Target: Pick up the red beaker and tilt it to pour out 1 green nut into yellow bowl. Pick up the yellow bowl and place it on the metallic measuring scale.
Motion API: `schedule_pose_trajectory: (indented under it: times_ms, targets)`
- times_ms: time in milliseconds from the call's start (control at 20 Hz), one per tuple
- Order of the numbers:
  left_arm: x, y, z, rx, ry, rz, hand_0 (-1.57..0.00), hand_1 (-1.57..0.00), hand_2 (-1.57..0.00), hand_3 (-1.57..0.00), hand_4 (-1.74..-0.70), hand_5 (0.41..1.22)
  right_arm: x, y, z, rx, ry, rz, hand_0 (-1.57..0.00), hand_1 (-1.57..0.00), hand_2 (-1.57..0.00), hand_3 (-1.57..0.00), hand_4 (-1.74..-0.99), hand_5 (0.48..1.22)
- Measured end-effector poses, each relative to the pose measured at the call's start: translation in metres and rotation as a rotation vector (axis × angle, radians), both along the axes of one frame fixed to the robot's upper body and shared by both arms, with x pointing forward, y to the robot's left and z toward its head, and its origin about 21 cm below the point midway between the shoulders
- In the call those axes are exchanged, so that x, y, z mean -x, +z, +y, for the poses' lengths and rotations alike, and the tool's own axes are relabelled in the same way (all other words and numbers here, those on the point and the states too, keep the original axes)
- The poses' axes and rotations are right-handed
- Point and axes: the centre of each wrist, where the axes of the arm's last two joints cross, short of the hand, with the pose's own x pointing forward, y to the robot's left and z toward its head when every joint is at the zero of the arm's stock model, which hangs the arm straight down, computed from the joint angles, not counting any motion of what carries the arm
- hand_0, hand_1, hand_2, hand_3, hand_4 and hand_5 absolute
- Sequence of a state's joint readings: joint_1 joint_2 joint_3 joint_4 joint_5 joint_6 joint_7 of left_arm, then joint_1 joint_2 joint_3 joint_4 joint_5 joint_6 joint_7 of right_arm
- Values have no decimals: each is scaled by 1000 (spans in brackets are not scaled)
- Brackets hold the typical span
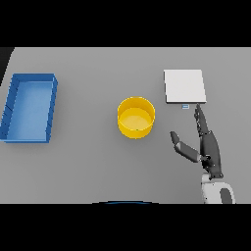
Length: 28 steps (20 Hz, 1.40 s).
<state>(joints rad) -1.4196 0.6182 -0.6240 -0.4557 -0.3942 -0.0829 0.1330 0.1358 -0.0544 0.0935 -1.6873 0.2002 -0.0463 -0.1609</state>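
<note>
Bowl first: I see the yellow bowl (136,117) upright at the table's (98,162) middle, mouth up, round, so it has no long axis I can name. To its right and a little farther sits the metallic measuring scale (184,87), a flat square plate with a small display on its near edge. My right hand (206,147) is just near of the scale, fingers straight and pressed together pointing toward it, thumb spread out toward the bowl, holding nothing. At far left lies a blue tray (14,105), long axis running near to far.
</note>
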Motion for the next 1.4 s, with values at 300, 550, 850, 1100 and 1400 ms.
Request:
schedule_pose_trajectory:
  times_ms: [300, 550, 850, 1100, 1400]
  targets:
    - [35, -67, 65, 362, 267, -55, -1571, -1571, -1570, -1451, -1740, 1221, -4, 3, 0, 40, 15, 12, 1, 1, 1, 1, -1209, 620]
    - [78, -117, 78, 522, 432, -48, -1571, -1571, -1571, -1450, -1741, 1221, 1, 4, -1, 63, 37, 3, 1, 1, 1, 1, -1206, 657]
    - [114, -170, 85, 607, 529, 3, -1571, -1571, -1571, -1493, -1741, 1221, -3, 4, 3, 71, 36, 9, 1, 1, 1, 1, -1216, 664]
    - [126, -195, 85, 621, 580, 31, -1571, -1571, -1571, -1546, -1741, 1039, -1, 3, 3, 75, 37, 12, 1, 1, 1, 1, -1203, 663]
    - [141, -194, 85, 566, 511, 190, -1166, -944, -959, -903, -1120, 778, 1, 1, 3, 67, 33, 10, 1, 1, 1, 1, -1187, 664]
